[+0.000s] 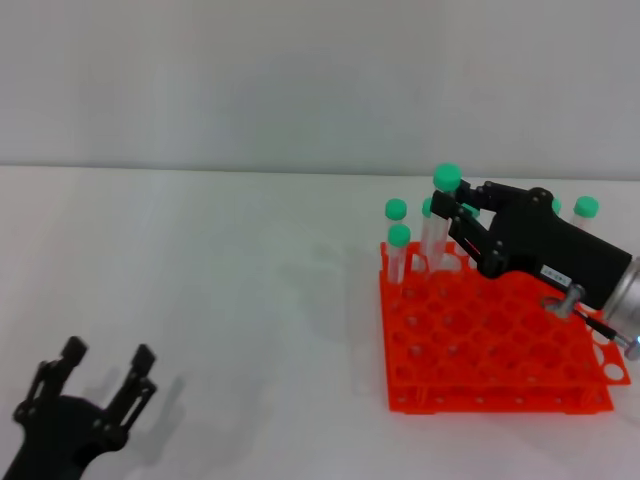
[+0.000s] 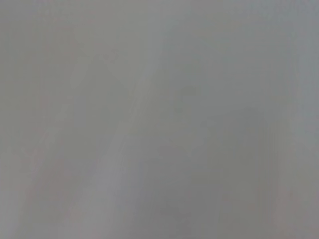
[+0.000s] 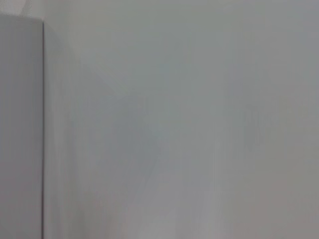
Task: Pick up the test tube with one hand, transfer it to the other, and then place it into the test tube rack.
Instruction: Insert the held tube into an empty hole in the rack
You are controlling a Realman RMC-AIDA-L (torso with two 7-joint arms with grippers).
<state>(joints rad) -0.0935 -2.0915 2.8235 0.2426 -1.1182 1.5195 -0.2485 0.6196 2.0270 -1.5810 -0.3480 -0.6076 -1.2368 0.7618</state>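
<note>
In the head view the orange-red test tube rack (image 1: 480, 340) stands on the white table at the right. My right gripper (image 1: 455, 225) reaches over its far part and is shut on a clear test tube (image 1: 437, 225) with a green cap, held upright with its lower end at the rack's far row of holes. Other green-capped tubes stand in the far rows, one at the left corner (image 1: 398, 250) and one at the far right (image 1: 586, 208). My left gripper (image 1: 108, 362) is open and empty, low at the near left of the table. Both wrist views show only blank grey surface.
The white table (image 1: 220, 300) meets a pale wall at the back. The rack's near rows of holes hold no tubes. The silver wrist (image 1: 625, 300) of my right arm hangs over the rack's right side.
</note>
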